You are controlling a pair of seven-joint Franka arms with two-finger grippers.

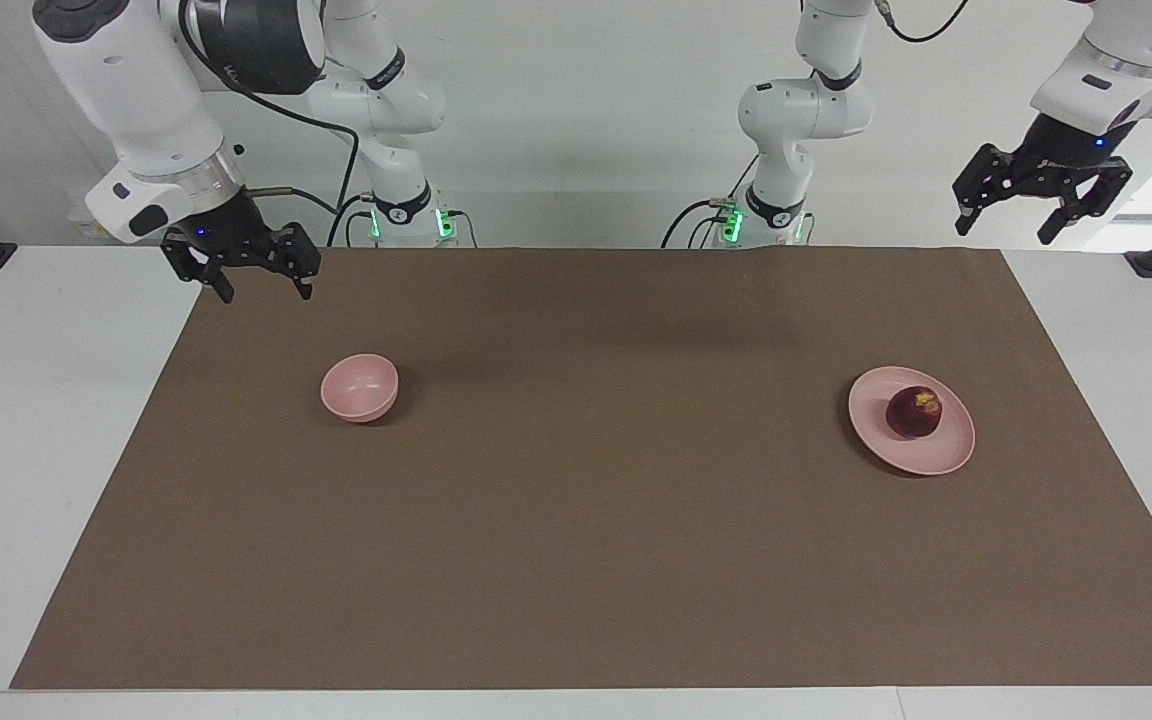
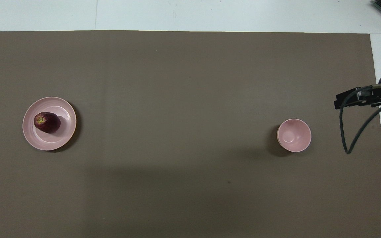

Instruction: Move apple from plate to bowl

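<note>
The dark red apple [image 1: 914,412] lies on the pale pink plate [image 1: 944,448] toward the left arm's end of the table. It also shows in the overhead view, the apple [image 2: 47,122] on the plate [image 2: 54,140]. The small pink bowl [image 1: 360,400] stands empty toward the right arm's end; it also shows in the overhead view [image 2: 294,135]. My left gripper [image 1: 1008,228] is open and empty, raised over the table's edge at its own end, apart from the plate. My right gripper [image 1: 266,293] is open and empty, raised over the mat's edge near the bowl.
A brown mat [image 1: 576,520] covers most of the white table [image 1: 26,450]. The right arm's black cable [image 2: 359,129] hangs at the mat's edge beside the bowl. Both arm bases stand at the robots' end of the table.
</note>
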